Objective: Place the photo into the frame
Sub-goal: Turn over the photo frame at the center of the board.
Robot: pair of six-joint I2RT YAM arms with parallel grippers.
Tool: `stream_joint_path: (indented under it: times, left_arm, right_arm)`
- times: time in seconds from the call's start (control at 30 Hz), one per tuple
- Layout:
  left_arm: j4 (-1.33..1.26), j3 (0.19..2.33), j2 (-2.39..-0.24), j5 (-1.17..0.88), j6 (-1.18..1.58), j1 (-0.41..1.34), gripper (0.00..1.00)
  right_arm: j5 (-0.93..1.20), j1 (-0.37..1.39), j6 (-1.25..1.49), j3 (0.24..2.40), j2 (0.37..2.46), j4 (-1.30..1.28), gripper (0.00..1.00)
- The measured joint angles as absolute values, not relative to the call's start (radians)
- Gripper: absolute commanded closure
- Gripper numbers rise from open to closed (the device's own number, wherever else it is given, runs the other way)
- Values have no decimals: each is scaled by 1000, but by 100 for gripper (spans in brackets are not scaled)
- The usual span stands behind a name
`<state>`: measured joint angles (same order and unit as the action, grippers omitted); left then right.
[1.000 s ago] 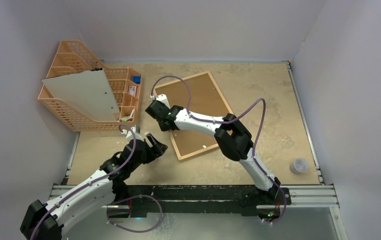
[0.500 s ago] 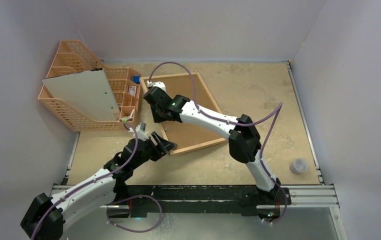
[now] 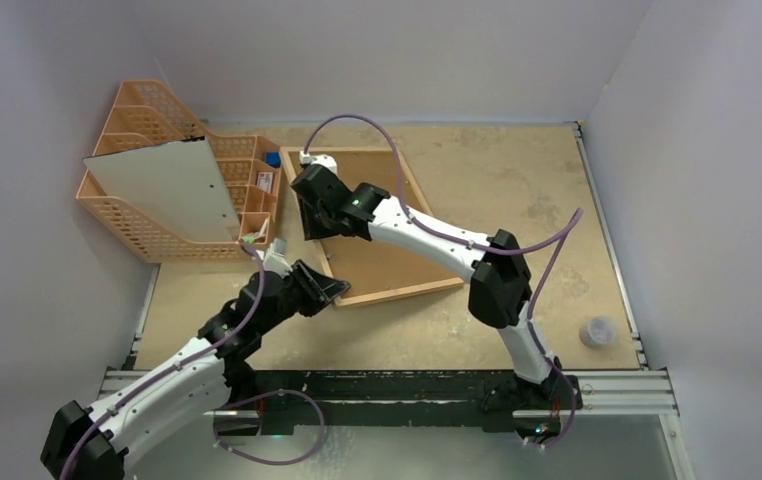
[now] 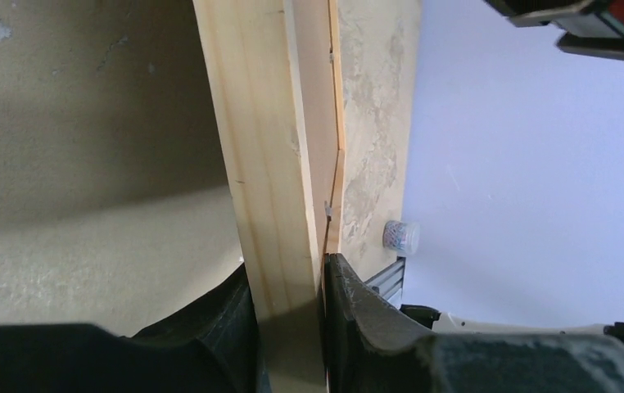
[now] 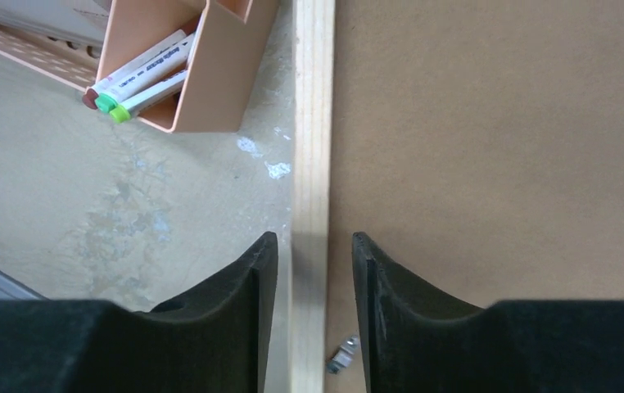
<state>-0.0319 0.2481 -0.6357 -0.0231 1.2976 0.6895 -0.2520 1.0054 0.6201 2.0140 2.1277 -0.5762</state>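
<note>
Well, the left gripper (image 4: 286, 274) has its jaws closed tight on the light-wood rail of the frame (image 3: 407, 291). Its pads press both faces of the wood at the near-left corner. The right gripper (image 5: 314, 246) stands part open astride the left rail farther back, with a sliver of gap on either side of the wood, so it has hold of nothing.

The frame is face down with its near side lifted off the table (image 3: 527, 190), its brown hardboard panel (image 5: 497, 147) uppermost and seated inside the rails. A small metal clip (image 5: 341, 358) sits at the panel's edge, just beside the right fingers. Past the rail stands the orange organizer (image 3: 137, 235), near the frame's far-left corner, with a pale sheet (image 3: 167, 190) leaning on it. The photo shows its printed side in no view, and I cannot tell whether that sheet is its white back.

The step in hand looks like lifting and tilting the frame up off the table. To do it well, the left pinch should raise the corner gently rather than jerk it up, since lifting one corner would likely twist the thin wood and the pane. The right gripper should steer clear of the organizer.
</note>
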Motion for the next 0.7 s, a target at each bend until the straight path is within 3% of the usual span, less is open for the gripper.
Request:
stream_joint_path:
  times: [0.17, 0.53, 0.7]
  left_arm:
    - [179, 406, -662, -9, 1238, 688, 100]
    - [654, 1041, -939, 150, 910, 688, 100]
    - [807, 1322, -1121, 189, 691, 688, 100]
  right_arm:
    - [-288, 981, 617, 2017, 2052, -598, 42]
    - [-253, 678, 641, 1761, 1552, -436, 36]
    - [-216, 645, 644, 1686, 1474, -406, 34]
